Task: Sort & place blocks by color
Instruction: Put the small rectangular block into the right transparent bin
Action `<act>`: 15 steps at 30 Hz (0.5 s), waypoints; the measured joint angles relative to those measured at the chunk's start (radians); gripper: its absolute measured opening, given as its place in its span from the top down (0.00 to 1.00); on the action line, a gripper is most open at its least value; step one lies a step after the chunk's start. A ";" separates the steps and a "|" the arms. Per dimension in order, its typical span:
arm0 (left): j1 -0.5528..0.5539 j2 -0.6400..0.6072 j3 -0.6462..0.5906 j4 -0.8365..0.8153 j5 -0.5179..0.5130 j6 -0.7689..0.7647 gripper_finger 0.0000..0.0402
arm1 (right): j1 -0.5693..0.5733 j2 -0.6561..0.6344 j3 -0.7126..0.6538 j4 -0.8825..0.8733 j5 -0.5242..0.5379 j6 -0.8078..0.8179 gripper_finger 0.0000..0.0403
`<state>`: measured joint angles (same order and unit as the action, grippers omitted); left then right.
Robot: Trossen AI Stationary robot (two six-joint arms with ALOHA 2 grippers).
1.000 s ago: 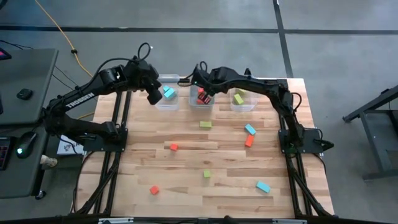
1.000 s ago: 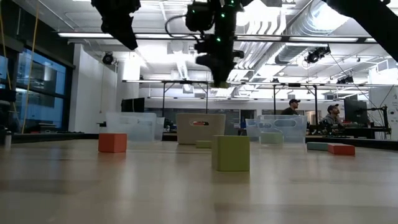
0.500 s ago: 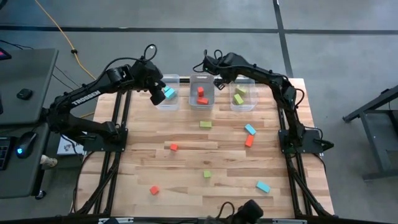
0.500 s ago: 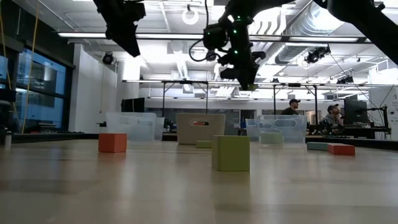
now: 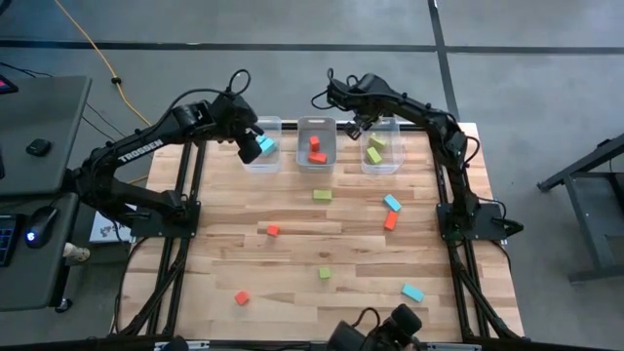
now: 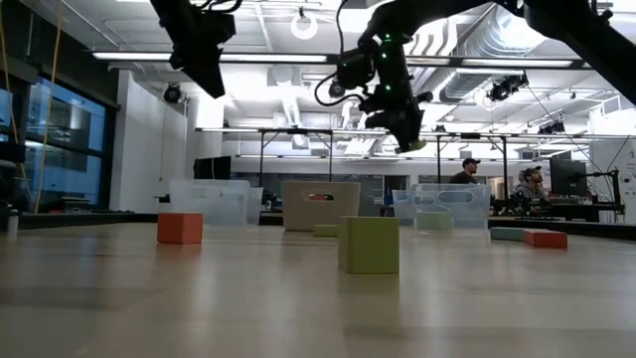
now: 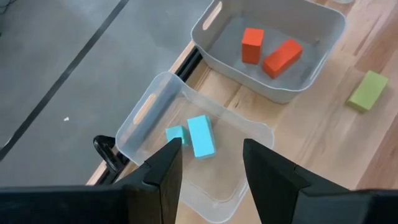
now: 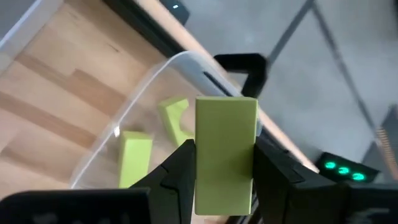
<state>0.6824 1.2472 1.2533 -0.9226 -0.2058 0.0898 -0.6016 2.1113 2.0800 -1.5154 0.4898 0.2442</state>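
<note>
The right gripper (image 8: pixel 224 165) clamps a lime green bar (image 8: pixel 225 152) between its fingers, high above the table. Just beyond and below it stands the green bin (image 8: pixel 118 118), holding two green blocks (image 8: pixel 134 158). Risk — released from this height, or before the bar is centred over the bin, it may strike the rim and bounce onto the table. Farther off, the left gripper (image 7: pixel 211 165) hangs with fingers parted and empty over the blue bin (image 7: pixel 146 109) — two light blue blocks (image 7: pixel 200 135) lie below it.
</note>
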 joint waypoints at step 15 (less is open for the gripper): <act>0.038 0.000 0.000 0.000 0.000 -0.009 0.64 | -0.059 0.000 -0.049 -0.045 -0.239 -0.052 0.74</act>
<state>0.7208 1.2469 1.2533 -0.9230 -0.2058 0.0809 -0.6607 2.1109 2.0311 -1.5608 0.2511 0.1925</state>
